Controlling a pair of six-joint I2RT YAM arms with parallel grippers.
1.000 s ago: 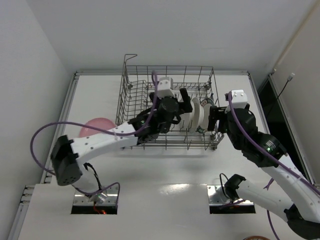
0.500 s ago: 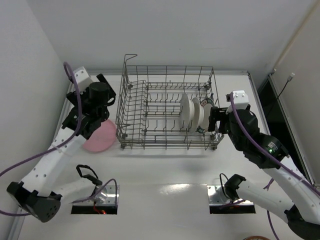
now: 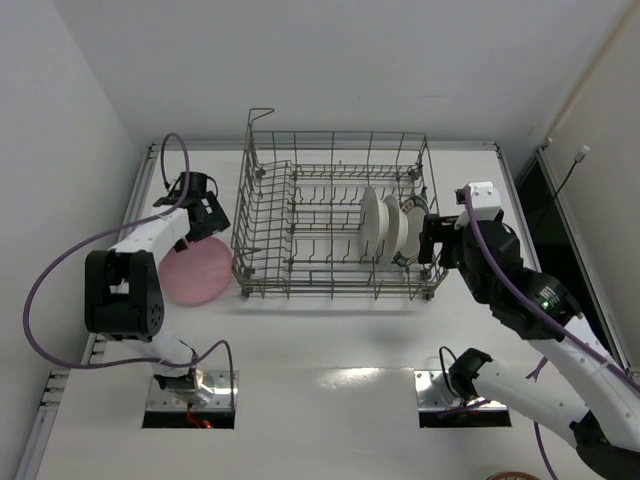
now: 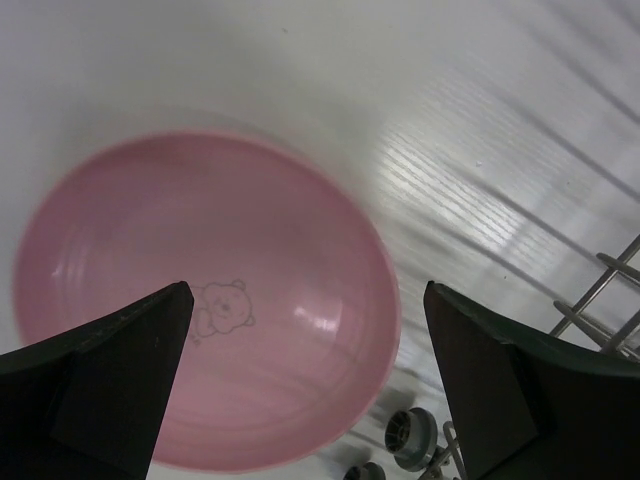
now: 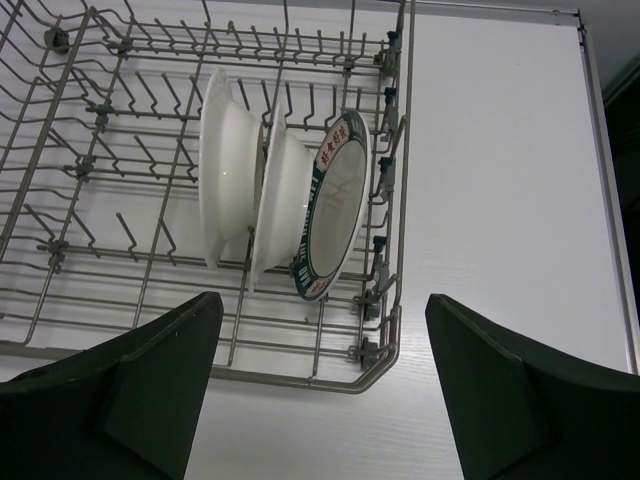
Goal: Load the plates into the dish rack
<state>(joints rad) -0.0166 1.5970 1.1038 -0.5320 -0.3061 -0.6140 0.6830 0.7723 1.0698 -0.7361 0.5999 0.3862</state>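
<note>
The pink plate lies flat on the table left of the dish rack; it has a small bear drawing. My left gripper is open and empty, just above the plate's far edge, with its jaws spread over the plate. Three plates stand upright in the right part of the rack: two white plates and the teal-rimmed plate. My right gripper is open and empty, above the rack's right front corner.
The rack's front left corner and feet show at the right edge of the left wrist view, close to the pink plate. The rack's right wall runs beside the teal-rimmed plate. A wall stands at the left of the table.
My left arm swung out of the rack to the left and came down over the pink plate. The white plates still stand in the rack. My right arm barely moved.
</note>
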